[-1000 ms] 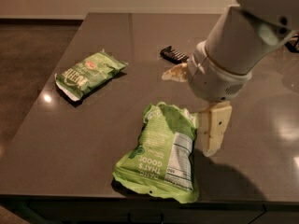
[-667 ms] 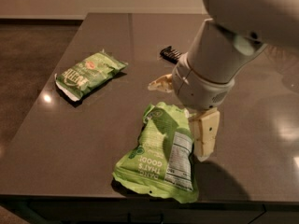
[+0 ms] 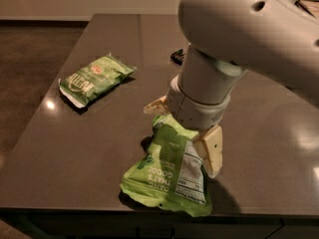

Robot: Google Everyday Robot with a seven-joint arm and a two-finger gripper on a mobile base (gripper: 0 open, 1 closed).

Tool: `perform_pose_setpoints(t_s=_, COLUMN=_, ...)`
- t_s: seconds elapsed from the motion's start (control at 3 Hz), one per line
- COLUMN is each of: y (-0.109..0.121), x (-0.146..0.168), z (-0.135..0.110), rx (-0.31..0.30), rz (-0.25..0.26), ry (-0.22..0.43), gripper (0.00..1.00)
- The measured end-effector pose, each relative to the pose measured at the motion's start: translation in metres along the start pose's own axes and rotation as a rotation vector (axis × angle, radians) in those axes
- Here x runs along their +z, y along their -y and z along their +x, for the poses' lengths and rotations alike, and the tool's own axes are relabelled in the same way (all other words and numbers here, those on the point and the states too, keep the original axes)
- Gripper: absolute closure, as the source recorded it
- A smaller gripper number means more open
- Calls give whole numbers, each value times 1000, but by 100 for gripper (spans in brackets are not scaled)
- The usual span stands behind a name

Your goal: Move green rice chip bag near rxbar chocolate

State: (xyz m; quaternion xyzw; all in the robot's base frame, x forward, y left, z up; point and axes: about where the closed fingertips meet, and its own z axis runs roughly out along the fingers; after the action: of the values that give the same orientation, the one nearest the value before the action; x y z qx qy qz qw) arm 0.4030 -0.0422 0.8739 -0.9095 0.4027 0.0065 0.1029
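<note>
Pincer (image 3: 182,136) apart, straddling top of green rice chip bag (image 3: 169,178); rxbar chocolate (image 3: 176,57) at bag's 12 o'clock, well apart. Both on table (image 3: 89,148).

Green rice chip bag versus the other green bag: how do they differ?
The rice chip bag is larger and lighter lime; the other bag is smaller, darker. The rice chip bag shows a white nutrition panel; the other bag a white logo with a red spot. The rice chip bag lies near the front edge with the open gripper over its top; the other bag lies alone, far left. Both are crinkly and green.
</note>
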Motion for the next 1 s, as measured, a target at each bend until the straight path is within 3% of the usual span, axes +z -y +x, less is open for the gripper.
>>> perform_pose_setpoints(t_s=0.33, y=-1, x=11, z=-3, rx=-54, rz=-37, ry=-34, gripper=16)
perform_pose_setpoints(t_s=1.0, y=2, x=14, z=0, rx=-74, rz=-81, ry=-60, gripper=62)
